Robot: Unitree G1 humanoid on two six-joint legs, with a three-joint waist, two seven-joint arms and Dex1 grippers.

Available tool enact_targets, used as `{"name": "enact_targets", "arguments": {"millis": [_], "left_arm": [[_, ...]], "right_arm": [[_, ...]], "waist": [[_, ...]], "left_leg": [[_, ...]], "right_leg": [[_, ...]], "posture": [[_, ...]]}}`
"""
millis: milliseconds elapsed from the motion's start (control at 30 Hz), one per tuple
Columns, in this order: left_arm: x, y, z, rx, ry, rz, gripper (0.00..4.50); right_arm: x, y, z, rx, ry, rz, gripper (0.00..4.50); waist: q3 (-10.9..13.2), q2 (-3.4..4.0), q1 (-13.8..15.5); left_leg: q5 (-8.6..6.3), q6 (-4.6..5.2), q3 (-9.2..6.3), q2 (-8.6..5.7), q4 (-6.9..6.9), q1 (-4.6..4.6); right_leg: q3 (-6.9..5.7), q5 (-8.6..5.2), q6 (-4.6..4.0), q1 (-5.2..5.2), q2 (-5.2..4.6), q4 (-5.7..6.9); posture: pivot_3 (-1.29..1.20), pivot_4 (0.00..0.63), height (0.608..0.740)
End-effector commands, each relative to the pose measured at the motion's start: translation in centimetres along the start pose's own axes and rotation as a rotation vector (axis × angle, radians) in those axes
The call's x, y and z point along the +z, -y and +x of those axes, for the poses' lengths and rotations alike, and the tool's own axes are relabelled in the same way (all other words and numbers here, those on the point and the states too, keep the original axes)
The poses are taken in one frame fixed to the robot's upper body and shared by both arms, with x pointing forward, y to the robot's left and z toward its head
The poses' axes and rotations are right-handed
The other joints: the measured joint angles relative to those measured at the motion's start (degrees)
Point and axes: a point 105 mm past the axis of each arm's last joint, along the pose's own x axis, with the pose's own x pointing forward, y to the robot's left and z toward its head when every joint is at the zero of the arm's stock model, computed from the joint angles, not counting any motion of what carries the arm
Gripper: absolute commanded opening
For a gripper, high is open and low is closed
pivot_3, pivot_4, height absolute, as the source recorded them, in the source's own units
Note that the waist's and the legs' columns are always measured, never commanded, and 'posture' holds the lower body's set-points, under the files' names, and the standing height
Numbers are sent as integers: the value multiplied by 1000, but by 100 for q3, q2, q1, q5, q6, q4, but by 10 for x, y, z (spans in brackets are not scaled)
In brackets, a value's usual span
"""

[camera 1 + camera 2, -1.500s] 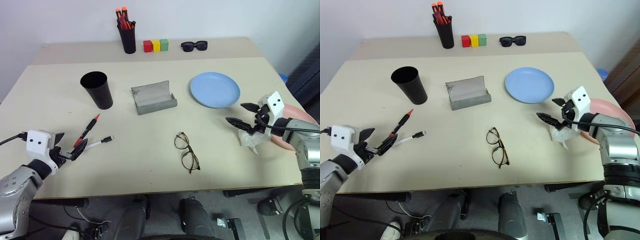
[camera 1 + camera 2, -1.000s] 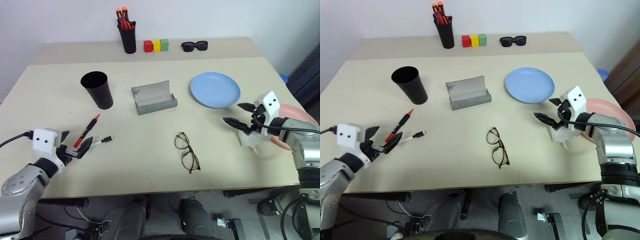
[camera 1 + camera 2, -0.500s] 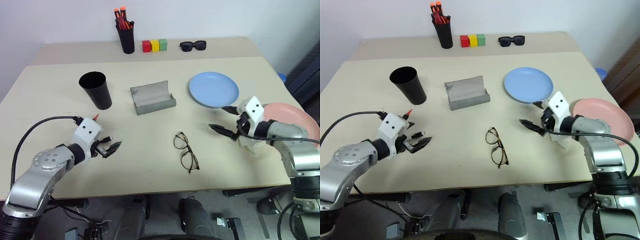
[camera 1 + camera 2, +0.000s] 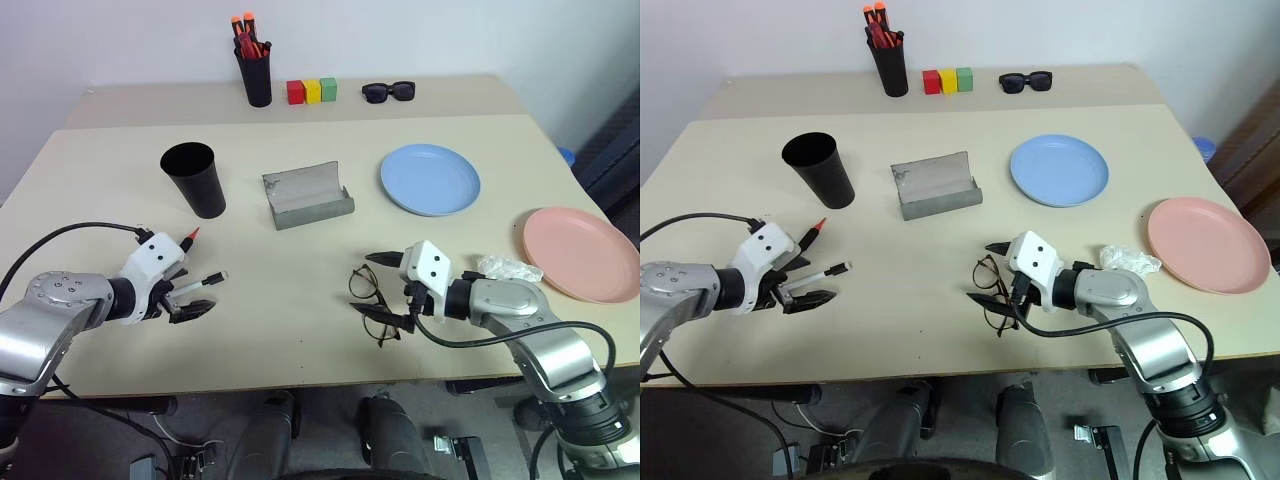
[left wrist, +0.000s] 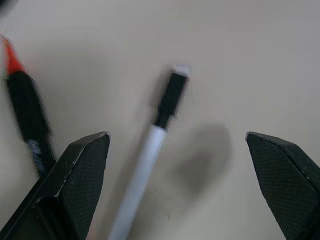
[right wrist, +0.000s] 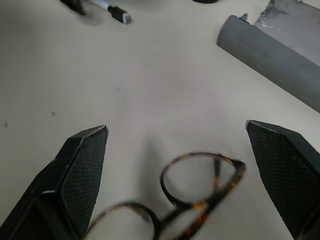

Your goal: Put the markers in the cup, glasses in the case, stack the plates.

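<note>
glasses (image 6: pixel 190 200) tortoiseshell-framed close up, thin dark wire overhead

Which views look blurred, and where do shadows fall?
Left wrist view: the red marker is smeared, the white marker is soft-edged and a faint shadow lies beside it. Right wrist view: the glasses are fairly sharp, with a soft shadow beyond them. Eye views: sharp, and the cup casts only a weak shadow.

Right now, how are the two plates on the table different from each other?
The blue plate lies further back on the table, beside the open grey case; the pink plate lies nearer, at the right edge, next to a crumpled wrapper. They differ in colour. Both are round, similar in size, empty and unstacked.
</note>
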Motion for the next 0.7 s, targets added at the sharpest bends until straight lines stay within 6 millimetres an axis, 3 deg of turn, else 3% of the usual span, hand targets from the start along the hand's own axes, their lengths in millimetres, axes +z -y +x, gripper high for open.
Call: {"name": "enact_targets", "arguments": {"millis": [33, 233, 333, 567, 700], "left_arm": [[4, 0, 4, -46, -23, 0, 4466], [1, -1, 12, -93, -75, -16, 4466], [0, 0, 11, -111, -82, -19, 3636], [5, 2, 11, -120, -42, 19, 206], [26, 1, 9, -89, 87, 101, 45]], "right_arm": [[16, -9, 6, 30, 53, -52, 4500], [18, -13, 11, 39, 66, -53, 4500], [19, -13, 12, 33, 69, -52, 4500], [20, -15, 14, 28, 76, -47, 4500], [21, -12, 14, 23, 74, -55, 4500]], "waist": [[0, -1, -3], [0, -1, -2], [0, 0, -7], [0, 0, -9], [0, -1, 2]], "left_leg": [[0, 0, -1, 0, 0, 0], [1, 1, 0, 0, 0, 1], [2, 2, 0, 0, 0, 1], [6, 9, 0, 0, 0, 1], [6, 9, 0, 0, 0, 1]], "right_leg": [[-1, 0, 0, 0, 1, 0], [-1, 1, 1, 0, 2, 1], [0, 1, 2, 1, 2, 1], [0, 1, 2, 0, 2, 2], [0, 1, 2, 1, 2, 2]], "posture": [[0, 150, 740], [0, 150, 740], [0, 150, 740], [0, 150, 740], [0, 150, 740]]}}
